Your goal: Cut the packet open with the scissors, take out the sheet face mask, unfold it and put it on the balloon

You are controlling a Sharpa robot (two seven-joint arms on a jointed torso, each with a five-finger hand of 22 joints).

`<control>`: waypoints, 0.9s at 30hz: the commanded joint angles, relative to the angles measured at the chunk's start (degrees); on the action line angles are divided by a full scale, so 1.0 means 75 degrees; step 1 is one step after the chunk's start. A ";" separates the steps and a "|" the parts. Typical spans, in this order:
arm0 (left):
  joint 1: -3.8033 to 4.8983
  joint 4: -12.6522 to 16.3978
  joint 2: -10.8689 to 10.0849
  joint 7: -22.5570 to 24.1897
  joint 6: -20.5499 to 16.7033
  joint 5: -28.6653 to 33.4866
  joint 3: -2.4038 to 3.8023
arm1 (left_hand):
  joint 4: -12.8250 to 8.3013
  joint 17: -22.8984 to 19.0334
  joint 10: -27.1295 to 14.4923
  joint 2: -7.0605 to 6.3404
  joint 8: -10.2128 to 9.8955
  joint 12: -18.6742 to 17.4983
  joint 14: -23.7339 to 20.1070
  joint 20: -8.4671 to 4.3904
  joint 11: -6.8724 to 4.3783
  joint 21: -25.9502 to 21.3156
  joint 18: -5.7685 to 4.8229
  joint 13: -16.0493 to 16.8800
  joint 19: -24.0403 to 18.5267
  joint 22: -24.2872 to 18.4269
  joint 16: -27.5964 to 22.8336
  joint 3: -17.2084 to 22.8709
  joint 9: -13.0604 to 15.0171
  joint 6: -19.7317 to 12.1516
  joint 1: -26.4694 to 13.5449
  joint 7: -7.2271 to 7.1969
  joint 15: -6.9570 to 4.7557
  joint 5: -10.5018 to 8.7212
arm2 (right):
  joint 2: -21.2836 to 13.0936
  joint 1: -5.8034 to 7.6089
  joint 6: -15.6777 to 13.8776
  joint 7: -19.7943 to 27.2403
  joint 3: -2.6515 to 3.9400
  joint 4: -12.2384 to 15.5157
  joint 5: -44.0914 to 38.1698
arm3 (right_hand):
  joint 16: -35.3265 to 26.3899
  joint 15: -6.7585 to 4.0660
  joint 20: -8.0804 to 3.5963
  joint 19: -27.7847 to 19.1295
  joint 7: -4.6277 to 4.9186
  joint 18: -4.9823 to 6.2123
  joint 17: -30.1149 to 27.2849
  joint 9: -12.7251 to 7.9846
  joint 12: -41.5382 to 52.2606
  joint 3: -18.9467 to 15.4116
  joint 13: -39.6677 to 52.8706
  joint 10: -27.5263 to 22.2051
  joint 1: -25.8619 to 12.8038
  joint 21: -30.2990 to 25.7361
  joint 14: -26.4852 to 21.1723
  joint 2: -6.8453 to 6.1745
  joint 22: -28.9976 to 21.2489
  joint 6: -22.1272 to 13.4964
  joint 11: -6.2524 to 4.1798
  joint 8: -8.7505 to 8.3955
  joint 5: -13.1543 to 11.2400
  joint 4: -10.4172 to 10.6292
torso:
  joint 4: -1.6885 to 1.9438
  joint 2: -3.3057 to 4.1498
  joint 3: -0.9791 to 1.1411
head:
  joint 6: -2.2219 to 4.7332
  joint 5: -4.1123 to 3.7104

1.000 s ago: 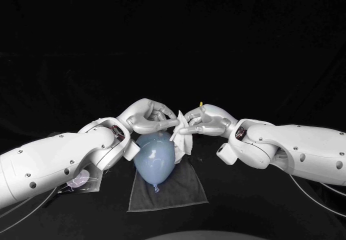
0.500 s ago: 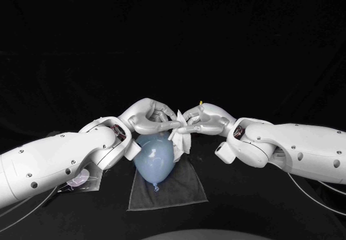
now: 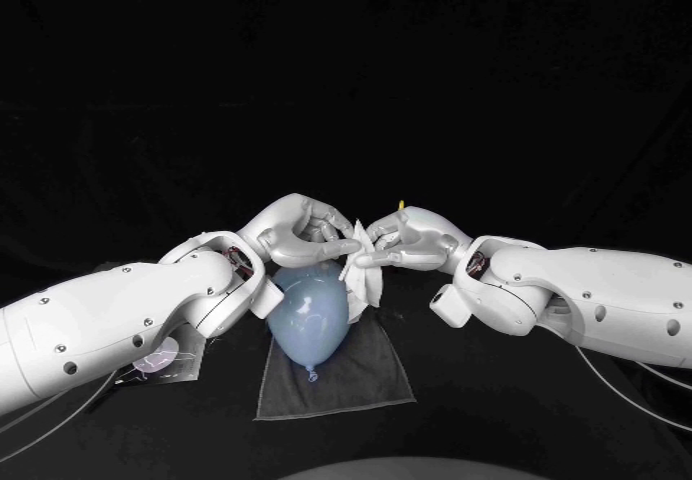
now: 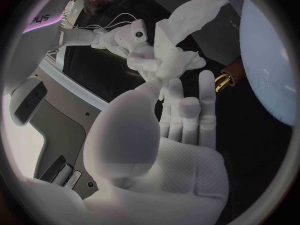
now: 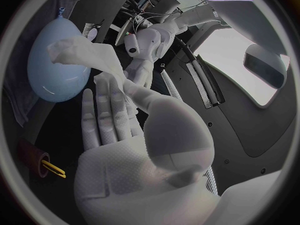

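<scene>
Above the balloon's point(image 3: 309, 315) far end, left hand point(image 3: 300, 230) and right hand point(image 3: 411, 240) each pinch the crumpled sheet face mask point(image 3: 361, 268), apparently between thumb and fingertip, other fingers bent.

Black table point(image 3: 548, 420), dark grey cloth point(image 3: 361, 375) at its middle, clear packet point(image 3: 166, 358) lying apart.

Black table point(image 3: 534, 420), plain black backdrop point(image 3: 346, 90) behind it, the two merging into one darkness.

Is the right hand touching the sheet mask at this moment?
Touching. The right wrist view shows the right hand pinching the sheet mask between thumb and fingers.
</scene>
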 commanded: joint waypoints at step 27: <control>-0.0010 -0.0102 -0.0010 0.0124 0.0052 0.0056 -0.0011 | -0.1461 0.0449 0.0347 0.0218 0.0394 -0.0068 0.0443 -0.0111 -0.0011 0.1156 0.0096 0.0441 -0.0444 0.0862 0.0313 0.2764 0.0282 -0.0073 -0.1114 0.0095 -0.0051 0.0054 | -0.0077 -0.0002 -0.0101 0.0192 0.0029 0.0146 -0.0053 | -0.0002 -0.0034 -0.0012 0.0106 -0.0017 0.0155 0.0039 0.0038 -0.0001 0.0115 0.0018 0.0026 0.0006 -0.0018 0.0082 -0.0006 0.0014 0.0056 -0.0079 0.0064 0.0028 -0.0020 | 0.0001 -0.0001 -0.0007 | -0.0044 0.0024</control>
